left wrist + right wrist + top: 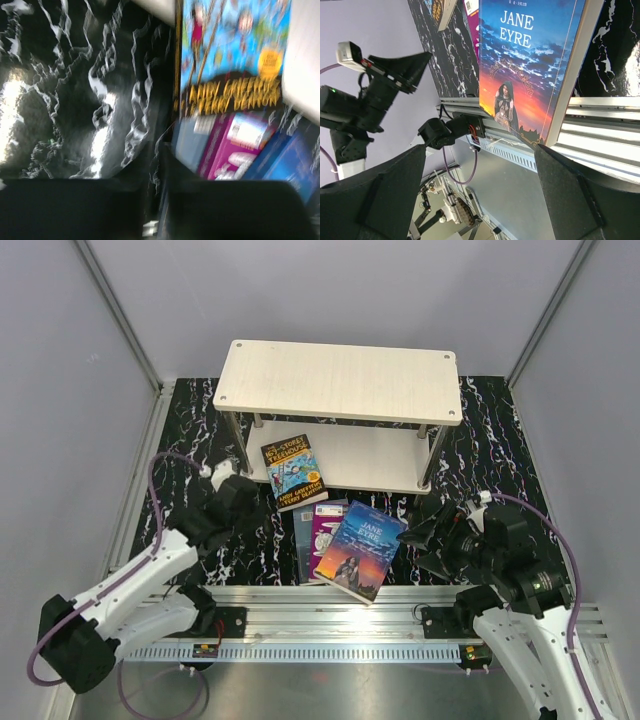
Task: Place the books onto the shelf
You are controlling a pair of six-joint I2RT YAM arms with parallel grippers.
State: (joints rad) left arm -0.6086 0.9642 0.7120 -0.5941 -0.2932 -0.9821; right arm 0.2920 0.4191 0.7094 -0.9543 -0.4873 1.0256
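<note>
Pale wood-grain shelf (340, 380), two boards on thin metal posts, at the back of the black marbled mat (190, 420).
- Treehouse book (294, 472), blue-yellow cover up. Its upper part lies on the lower board and its lower end sticks out past the front edge. I cannot tell whether that end reaches the mat.
- Jane Eyre (360, 550), askew on top of a stack, near corner over the aluminium rail (250, 595).
- purple book (325, 525), half covered.
- darker book (302, 540) beneath, only a strip showing, title unreadable.
- right gripper (432, 532): jaws spread wide, holding nothing, just right of Jane Eyre.
- left gripper (238, 498): just left of the Treehouse book. My wrist view is smeared, but the jaws are nearly shut, holding nothing.
</note>
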